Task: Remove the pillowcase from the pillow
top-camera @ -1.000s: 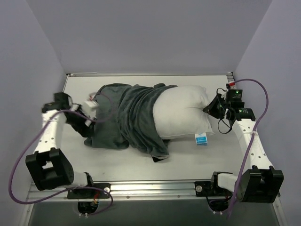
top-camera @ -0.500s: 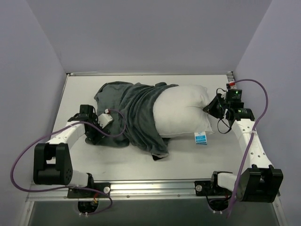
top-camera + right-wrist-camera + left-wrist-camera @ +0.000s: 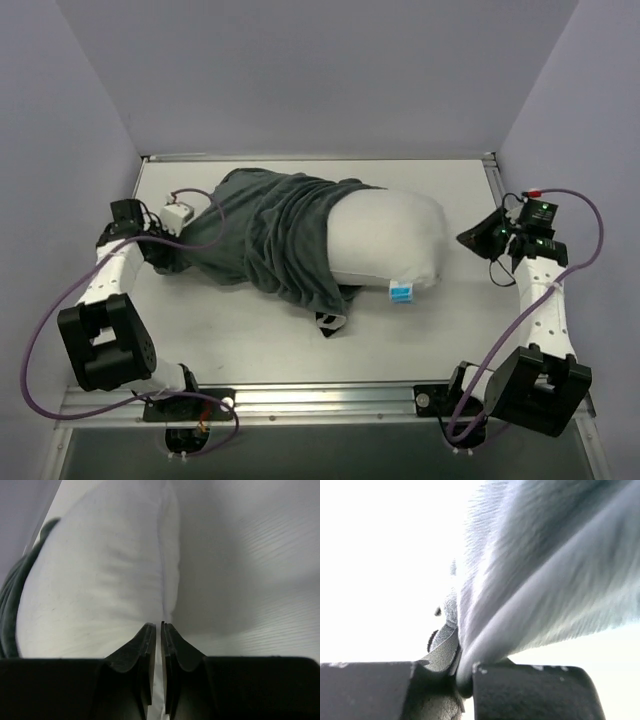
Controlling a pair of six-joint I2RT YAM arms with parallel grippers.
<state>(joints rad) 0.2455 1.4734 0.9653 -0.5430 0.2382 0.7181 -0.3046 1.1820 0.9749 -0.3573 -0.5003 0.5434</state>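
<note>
pillowcase (image 3: 255,235) fabric is pinched tight in left hand (image 3: 461,670); right hand (image 3: 161,630), fingers together and empty, sits near the white pillow (image 3: 385,235).

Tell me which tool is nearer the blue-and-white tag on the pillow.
Right. The right tool sits just beyond the pillow, up and right of the tag; the left tool clamps the pillowcase far across on the left.

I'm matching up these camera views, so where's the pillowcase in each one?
Top external: pillowcase left of centre, over the pillow's left end.
Left wrist: fills the upper right, pinched in the left gripper.
Right wrist: dark sliver at the left edge.
Shared landmark: the pillow, top and right wrist.
</note>
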